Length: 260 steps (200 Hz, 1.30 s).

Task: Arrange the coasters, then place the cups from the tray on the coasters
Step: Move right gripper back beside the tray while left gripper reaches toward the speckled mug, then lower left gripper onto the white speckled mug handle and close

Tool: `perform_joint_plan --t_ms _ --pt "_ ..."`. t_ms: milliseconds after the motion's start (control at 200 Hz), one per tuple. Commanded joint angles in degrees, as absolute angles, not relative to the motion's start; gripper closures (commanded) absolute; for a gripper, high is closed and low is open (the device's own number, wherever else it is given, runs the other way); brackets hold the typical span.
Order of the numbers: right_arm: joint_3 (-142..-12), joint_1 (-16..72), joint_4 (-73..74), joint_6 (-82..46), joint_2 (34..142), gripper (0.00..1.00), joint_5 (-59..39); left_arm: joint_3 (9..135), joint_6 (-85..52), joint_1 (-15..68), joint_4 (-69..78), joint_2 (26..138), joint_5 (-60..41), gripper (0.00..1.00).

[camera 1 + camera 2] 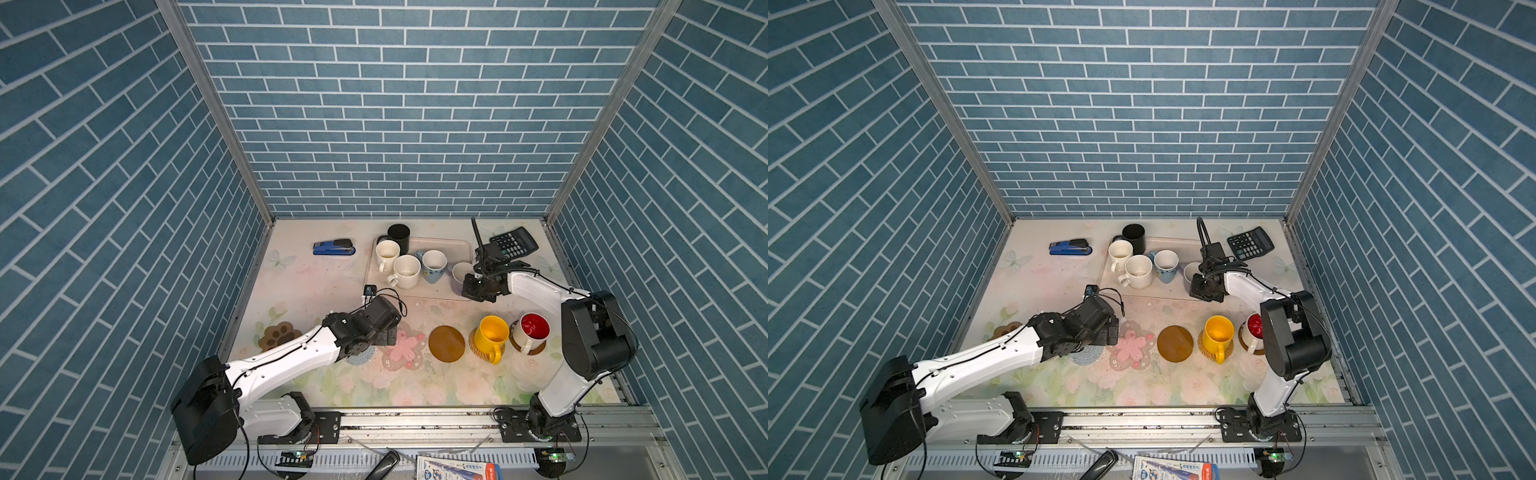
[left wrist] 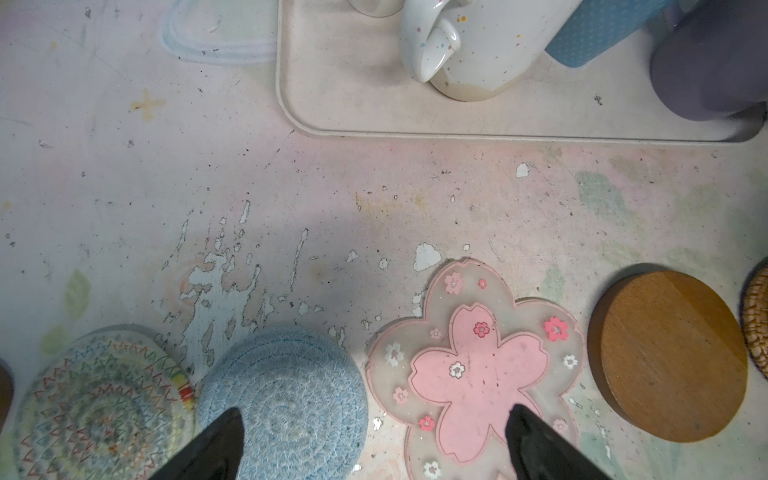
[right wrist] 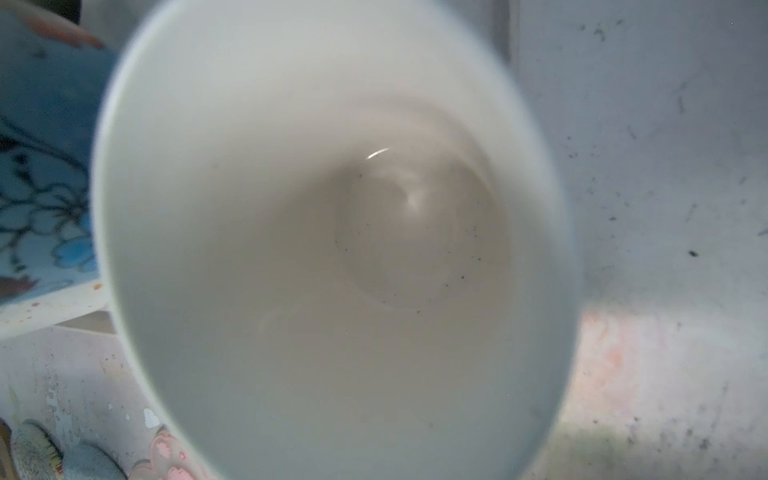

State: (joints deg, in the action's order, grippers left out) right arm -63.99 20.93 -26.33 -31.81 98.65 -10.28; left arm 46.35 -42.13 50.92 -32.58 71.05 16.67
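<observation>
you are shifting the lavender cup (image 1: 460,272) within the tray (image 1: 419,291), right hand (image 1: 476,291) pinched shut on it, left hand (image 2: 374,411) hanging wide open over the coasters (image 2: 473,365), and next you are likely letting go of it, still on the tray.

Strip across middle of table (image 1: 316,291), between tray (image 1: 424,289) and coaster row (image 1: 446,343): wide open, easy pass. 12 o'clock: mugs (image 1: 407,271) bunched on tray, barely any gaps. 10 o'clock: stapler (image 1: 333,247), plenty room around. 1 o'clock: calculator (image 1: 513,241) just beside tray. 4 o'clock tight: yellow mug (image 1: 492,334), red-lined mug (image 1: 534,330) side by side.
</observation>
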Motion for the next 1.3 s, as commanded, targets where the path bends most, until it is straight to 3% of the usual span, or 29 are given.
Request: perform_joint_plan --t_ms 0,630,995,1295 --pt "-68.56 19.83 -25.13 -30.92 100.56 1.00 -11.15 48.03 -41.43 50.97 -32.92 72.04 17.05 0.01" --pt "-78.46 15.58 -26.67 -30.41 108.43 1.00 -11.98 51.99 -39.12 49.86 -35.10 74.63 17.49 0.01" --pt "-76.74 15.28 -26.11 -29.62 104.30 1.00 -14.14 59.19 -36.25 47.51 -37.14 78.49 15.07 0.02" --pt "-73.83 17.93 -27.31 -28.15 96.03 1.00 -14.19 67.30 -32.40 42.81 -41.01 82.19 13.51 0.25"
